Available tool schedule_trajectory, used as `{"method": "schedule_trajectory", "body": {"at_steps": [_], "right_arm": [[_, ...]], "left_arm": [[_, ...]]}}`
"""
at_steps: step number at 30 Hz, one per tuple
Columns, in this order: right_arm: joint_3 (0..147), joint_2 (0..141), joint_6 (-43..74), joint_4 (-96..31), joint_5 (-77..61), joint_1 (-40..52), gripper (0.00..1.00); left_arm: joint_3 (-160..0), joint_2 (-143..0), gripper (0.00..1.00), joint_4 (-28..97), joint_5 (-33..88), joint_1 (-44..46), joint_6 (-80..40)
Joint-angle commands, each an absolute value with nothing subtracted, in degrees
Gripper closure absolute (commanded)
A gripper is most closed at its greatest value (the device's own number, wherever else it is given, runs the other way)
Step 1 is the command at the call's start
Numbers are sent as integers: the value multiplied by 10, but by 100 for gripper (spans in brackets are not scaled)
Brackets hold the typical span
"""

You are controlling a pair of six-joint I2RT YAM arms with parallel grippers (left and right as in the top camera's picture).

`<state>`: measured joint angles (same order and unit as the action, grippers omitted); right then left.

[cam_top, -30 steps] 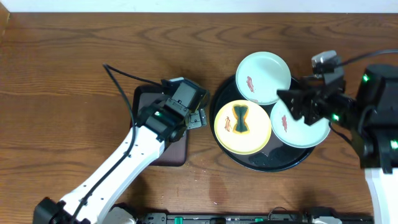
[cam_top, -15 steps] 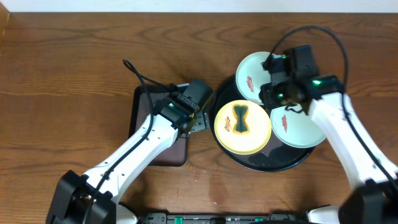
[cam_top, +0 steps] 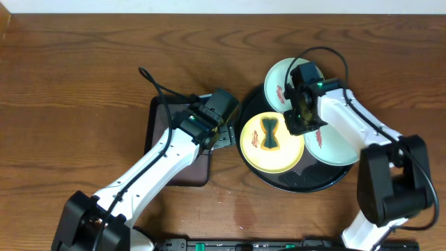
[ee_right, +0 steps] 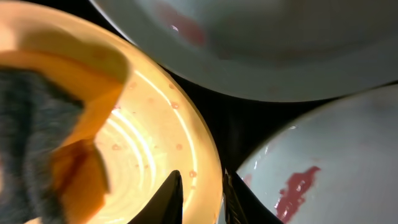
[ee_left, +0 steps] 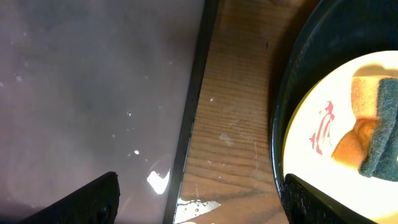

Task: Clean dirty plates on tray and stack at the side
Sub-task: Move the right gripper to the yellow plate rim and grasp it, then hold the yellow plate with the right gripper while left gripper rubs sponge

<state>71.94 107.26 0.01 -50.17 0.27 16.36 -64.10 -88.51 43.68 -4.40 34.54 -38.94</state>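
Observation:
Three plates lie on the round black tray (cam_top: 313, 181). The pale yellow plate (cam_top: 279, 159) at the tray's left carries an orange and grey-green sponge (cam_top: 270, 132) and a red smear. One mint plate (cam_top: 279, 78) sits at the back and another (cam_top: 339, 148) at the right, both smeared red. My right gripper (cam_top: 297, 125) is down at the yellow plate's right edge. In the right wrist view its fingers (ee_right: 202, 193) straddle the yellow rim (ee_right: 155, 124), one inside and one outside, closing on it. My left gripper (cam_top: 221, 136) hangs open between the two trays, its fingers (ee_left: 199, 202) wide apart.
A smaller rectangular black tray (cam_top: 160, 115) lies left of the round one, wet and glossy in the left wrist view (ee_left: 93, 93). A strip of wood table (ee_left: 236, 124) with water drops runs between the two trays. A cable loops over the left arm.
My right arm has swung in from the table's right edge across the tray to the yellow plate's rim, and its jaws have narrowed around it. The left arm has hardly moved.

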Motion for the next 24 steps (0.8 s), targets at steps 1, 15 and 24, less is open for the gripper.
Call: {"method": "schedule_trajectory", "body": {"at_steps": [1, 15, 24], "right_arm": [[727, 1079, -14, -498, 15, 168, 76], [718, 1081, -39, -481, 14, 164, 75], [692, 1087, -50, -468, 17, 161, 85]], "left_arm": [[-639, -884, 16, 439, -41, 343, -386], [-639, -884, 16, 439, -41, 343, -386], [-639, -884, 16, 439, -34, 344, -386]]}}
